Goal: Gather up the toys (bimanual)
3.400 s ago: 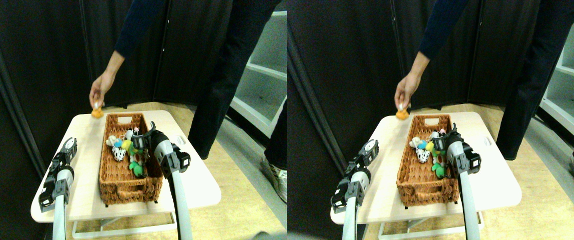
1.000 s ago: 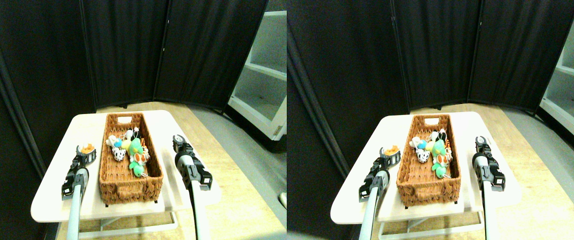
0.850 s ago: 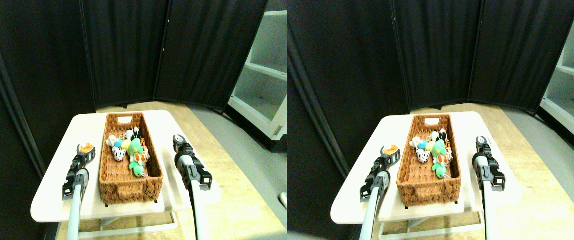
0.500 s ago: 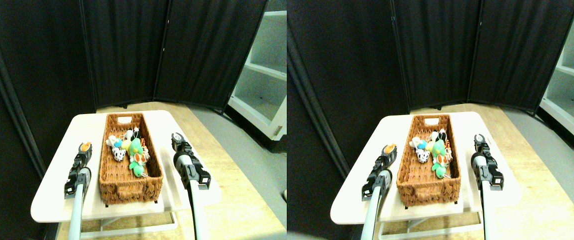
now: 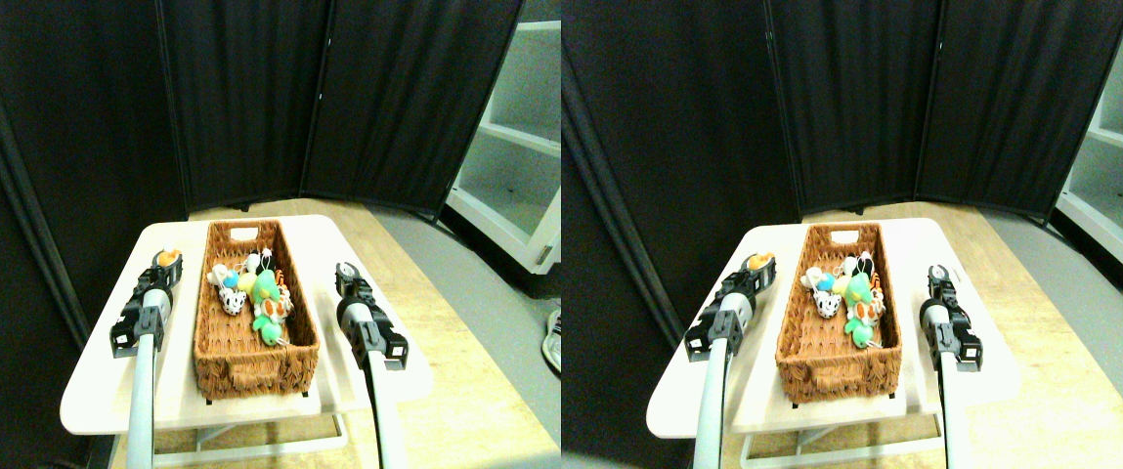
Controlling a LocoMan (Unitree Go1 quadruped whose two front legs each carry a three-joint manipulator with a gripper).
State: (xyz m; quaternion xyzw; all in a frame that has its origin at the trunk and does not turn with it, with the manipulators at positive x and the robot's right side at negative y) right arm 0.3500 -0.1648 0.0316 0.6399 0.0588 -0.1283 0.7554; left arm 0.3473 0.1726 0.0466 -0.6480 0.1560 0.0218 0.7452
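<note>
A small orange toy (image 5: 167, 258) sits at the tip of my left gripper (image 5: 166, 263), which is shut on it and holds it above the table's left side, beside the basket. Several toys lie in the middle of the long wicker basket (image 5: 229, 363): a white black-spotted one (image 5: 233, 302), a green one (image 5: 266, 287), an orange-black striped one (image 5: 274, 309) and a yellow one (image 5: 247, 282). My right gripper (image 5: 346, 273) stands open and holds nothing, just right of the basket's rim.
The basket lies lengthwise on a small white table (image 5: 97, 396). Black folding screens (image 5: 248, 98) close off the back and left. A white shelf unit (image 5: 512, 166) stands at the right, and a person's shoe (image 5: 551, 342) shows at the right edge.
My left gripper closed on the orange toy and lifted it up and away from me. The right gripper shifted only slightly. A shoe has come into view at the right.
</note>
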